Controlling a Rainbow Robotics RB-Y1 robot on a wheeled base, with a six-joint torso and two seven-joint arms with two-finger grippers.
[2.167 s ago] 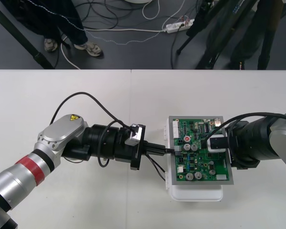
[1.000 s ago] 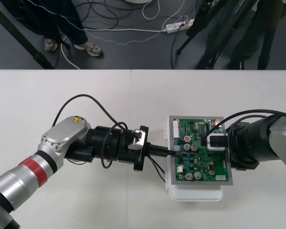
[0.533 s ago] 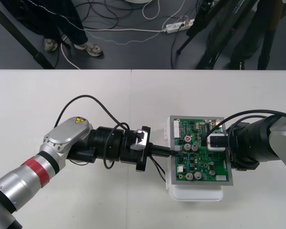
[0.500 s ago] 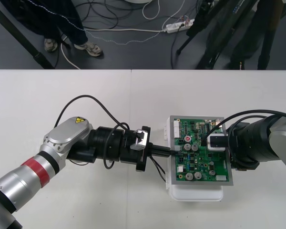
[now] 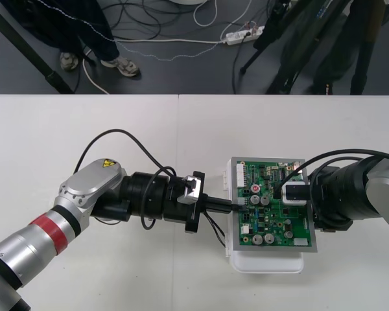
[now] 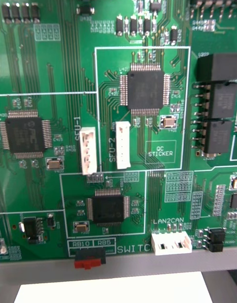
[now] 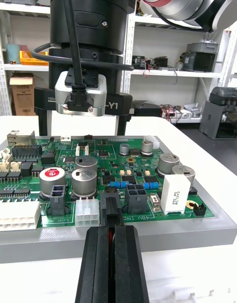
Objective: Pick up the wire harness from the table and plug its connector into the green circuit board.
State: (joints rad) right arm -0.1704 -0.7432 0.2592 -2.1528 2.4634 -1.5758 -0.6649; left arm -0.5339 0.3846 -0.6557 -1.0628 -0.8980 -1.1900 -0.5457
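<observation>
1. Your left arm reaches in from the lower left of the front view, lying low across the counter (image 5: 117,129). Its left claw (image 5: 228,205) meets the left edge of the green circuit board (image 5: 279,228).
2. The board sits on a white base (image 5: 266,262), right of the counter's middle.
3. In the left wrist view, the left claw's two black fingers (image 7: 133,263) are closed, with only a thin slit between them. They pinch the wire harness's small black plug (image 7: 111,209).
4. The plug stands at the board's near edge, between a white connector (image 7: 89,215) and a black connector (image 7: 136,197). You cannot tell from these views whether it is fully seated.
5. The harness's thin wires (image 5: 214,228) droop in a loop below the left claw, just beside the board's left edge.
6. Your right arm comes in from the right and holds the right claw (image 7: 83,128) just beyond the board's right edge, opposite the left claw.
7. The right claw's two fingers point down at the counter beside the board and are spread wide apart, gripping nothing.
8. The right wrist view looks straight down at the board from close range, showing chips, white headers and a small red switch (image 6: 90,258) at its edge.
</observation>
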